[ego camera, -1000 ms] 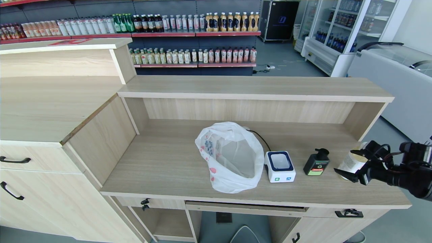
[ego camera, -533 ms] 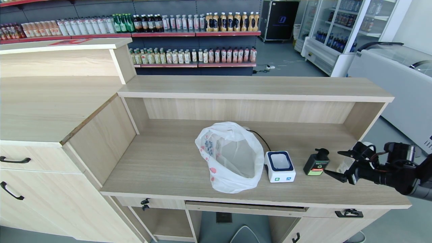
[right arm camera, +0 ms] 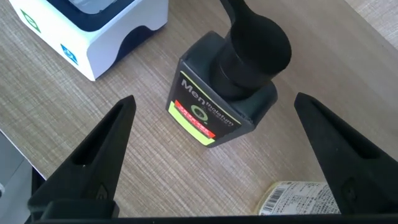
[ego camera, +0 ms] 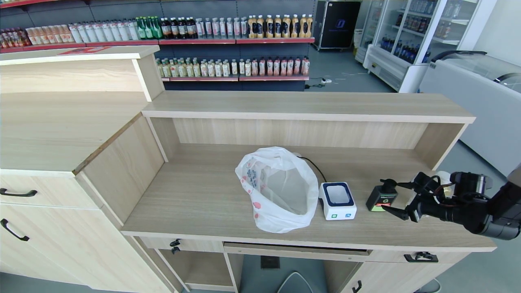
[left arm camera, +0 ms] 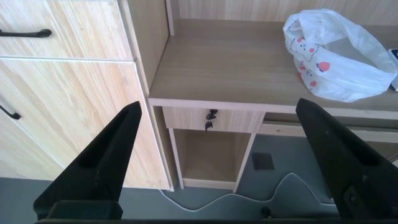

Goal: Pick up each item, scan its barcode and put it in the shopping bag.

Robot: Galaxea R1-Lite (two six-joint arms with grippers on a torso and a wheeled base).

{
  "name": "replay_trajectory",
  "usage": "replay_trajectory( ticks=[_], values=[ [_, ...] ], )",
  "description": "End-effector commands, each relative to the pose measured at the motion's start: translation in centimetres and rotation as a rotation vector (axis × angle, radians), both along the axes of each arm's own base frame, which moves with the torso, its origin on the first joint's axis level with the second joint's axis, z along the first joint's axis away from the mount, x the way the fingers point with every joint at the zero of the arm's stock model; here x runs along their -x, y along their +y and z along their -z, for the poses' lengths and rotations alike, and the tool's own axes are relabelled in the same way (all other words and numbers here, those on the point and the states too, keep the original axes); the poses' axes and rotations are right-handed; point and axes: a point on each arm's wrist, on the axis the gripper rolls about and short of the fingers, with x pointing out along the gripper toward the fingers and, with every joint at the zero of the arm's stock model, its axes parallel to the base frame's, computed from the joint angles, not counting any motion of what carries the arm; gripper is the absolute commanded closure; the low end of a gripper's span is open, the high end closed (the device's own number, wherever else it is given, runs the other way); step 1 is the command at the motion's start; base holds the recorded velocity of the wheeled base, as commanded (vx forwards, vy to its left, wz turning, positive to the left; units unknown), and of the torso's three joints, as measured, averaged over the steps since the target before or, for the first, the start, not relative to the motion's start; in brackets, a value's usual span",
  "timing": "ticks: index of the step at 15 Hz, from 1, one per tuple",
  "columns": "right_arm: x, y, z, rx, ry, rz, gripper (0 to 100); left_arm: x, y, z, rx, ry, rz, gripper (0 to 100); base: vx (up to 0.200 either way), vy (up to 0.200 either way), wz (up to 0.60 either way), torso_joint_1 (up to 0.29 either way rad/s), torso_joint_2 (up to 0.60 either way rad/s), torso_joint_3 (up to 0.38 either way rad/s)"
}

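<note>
Right gripper [ego camera: 391,197] sits low over the right end of the counter [ego camera: 195,195]. Its jaws are spread wide, one finger on either side of the black pump bottle [ego camera: 380,198]. In the right wrist view I read a clear gap between each finger and the bottle, so no contact. The bottle stands upright on the counter with its pump head on top. Its label, which has a red band, faces the counter's front edge.

White scanner [ego camera: 337,200] stands just left of the bottle and apart from it, window facing up. Its dark cable [ego camera: 315,167] runs back behind the shopping bag [ego camera: 281,189]. The bag is white plastic with red print and slumps just left of the scanner, mouth open. I cannot tell whether bag and scanner touch.

A white item with a barcode label [right arm camera: 298,200] sits near the bottle on its right, partly hidden behind the right arm.

Left gripper [left arm camera: 219,106] hangs out in front of the counter's left end, well apart from the bag, jaws spread wide.
</note>
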Motion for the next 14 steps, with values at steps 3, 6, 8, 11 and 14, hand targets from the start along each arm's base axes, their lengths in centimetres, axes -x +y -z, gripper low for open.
replay_trajectory(
  ticks=[3,6,8,11,14],
  values=[
    [-0.4,0.3,0.9,0.011,0.004,-0.017,0,0.0,0.0,0.0,0.000,-0.001,0.000,0,0.000,0.000,0.00,0.000,0.00,0.000],
    [-1.0,0.5,1.3,0.014,0.000,-0.025,0,0.0,0.0,0.0,0.000,0.000,0.000,0,0.000,0.000,0.00,0.000,0.00,0.000],
    [-1.4,0.7,1.5,0.015,-0.004,-0.036,0,0.0,0.0,0.0,0.000,0.000,0.000,0,0.000,0.000,0.00,0.000,0.00,0.000],
    [-2.0,1.2,2.0,0.015,-0.006,-0.051,0,0.0,0.0,0.0,0.000,-0.001,0.000,0,0.000,0.000,0.00,0.000,0.00,0.000],
    [-2.5,1.9,2.5,0.015,-0.004,-0.068,0,0.0,0.0,0.0,0.000,-0.001,0.000,0,0.000,0.000,0.00,0.000,0.00,0.000]
  ],
)
